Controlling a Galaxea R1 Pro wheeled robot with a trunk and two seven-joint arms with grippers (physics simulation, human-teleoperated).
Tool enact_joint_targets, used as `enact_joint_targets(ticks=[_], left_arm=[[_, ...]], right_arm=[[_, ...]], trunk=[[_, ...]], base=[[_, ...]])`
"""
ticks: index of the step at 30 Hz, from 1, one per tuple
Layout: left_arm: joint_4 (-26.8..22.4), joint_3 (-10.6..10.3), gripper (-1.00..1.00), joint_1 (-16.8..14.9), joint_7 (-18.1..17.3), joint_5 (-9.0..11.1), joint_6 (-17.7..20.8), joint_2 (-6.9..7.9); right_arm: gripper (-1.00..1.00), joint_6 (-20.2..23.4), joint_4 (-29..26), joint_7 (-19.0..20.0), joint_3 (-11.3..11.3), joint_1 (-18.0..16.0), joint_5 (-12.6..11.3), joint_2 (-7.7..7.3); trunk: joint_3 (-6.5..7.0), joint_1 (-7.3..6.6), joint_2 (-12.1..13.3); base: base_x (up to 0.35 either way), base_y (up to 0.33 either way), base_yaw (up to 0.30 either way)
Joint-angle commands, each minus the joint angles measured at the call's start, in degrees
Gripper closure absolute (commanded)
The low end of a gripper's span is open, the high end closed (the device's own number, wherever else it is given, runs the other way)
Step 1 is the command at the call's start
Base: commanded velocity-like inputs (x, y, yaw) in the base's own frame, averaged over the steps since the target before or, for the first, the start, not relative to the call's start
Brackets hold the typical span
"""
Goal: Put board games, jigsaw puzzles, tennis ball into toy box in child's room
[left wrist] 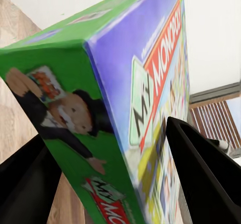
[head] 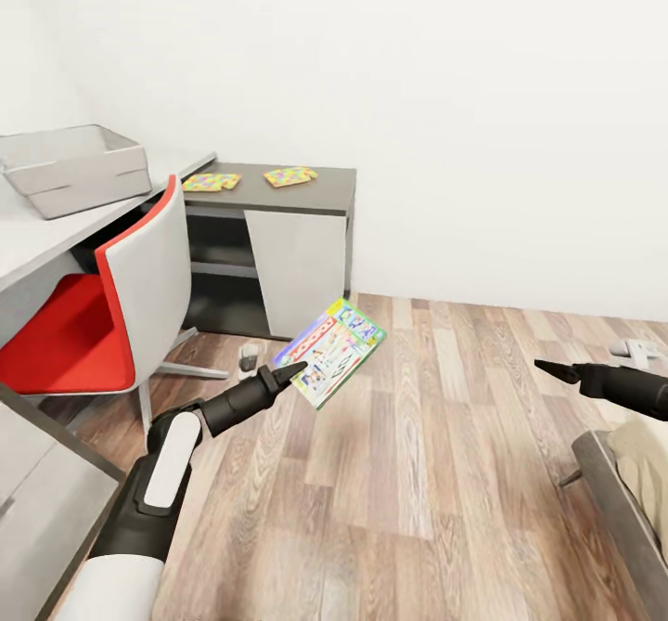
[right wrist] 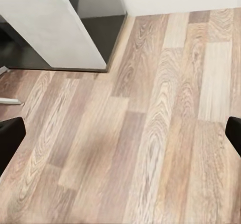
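- Left tool point(head: 289, 372) clamped on a board game point(head: 331, 351), a thin flat printed box held in the air over the wood-plank floor point(head: 436, 472), well apart from the table point(head: 56, 231). In the left wrist view the two dark fingers point(left wrist: 201, 169) sit either side of the box point(left wrist: 120, 118), pinching it near one corner; cover reads "My Monopoly".
- Right tool point(head: 555, 369) carries nothing; its fingertips sit wide apart at the edges of the right wrist view, with bare floor between them, so it stands released.
- Toy box point(head: 79, 171): light grey, lidless, flaring sides, on the long pale table top. What is inside I cannot tell.
- Two jigsaw puzzles point(head: 211, 181) and point(head: 289, 175) lie flat on the darker table section, near each other but apart.
- Red and white chair point(head: 139, 296) stands between the held box and the toy box.
- Bed point(head: 631, 482) corner shows beside the right arm.
- Handling, my judgement: box likely light and stiff, glossy cardboard, slippery under the pads. A corner grip lets it swing or twist; a hold nearer the middle of one long edge would steady it. Crushing looks unlikely at this pinch.
- Puzzles look thin and floppy, hard to pinch off a flat top; sliding one to the table edge first seems wise.
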Motion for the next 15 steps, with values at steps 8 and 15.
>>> enact_joint_targets(ticks=[8,15], left_arm=[[-1.6,-0.2,1.0,0.0,3.9,1.1,1.5,-0.56],[-2.3,-0.4,1.0,0.0,5.2,1.4,1.8,-0.77]], right_arm=[[-1.0,0.5,0.0,-0.1,0.0,0.0,-0.4,0.04],[-1.0,0.5,0.0,0.0,0.0,0.0,-0.4,0.06]], trunk=[[-0.04,-0.01,0.0],[1.21,-1.55,2.8]], base=[[0.0,0.0,0.244],[0.0,0.0,0.088]])
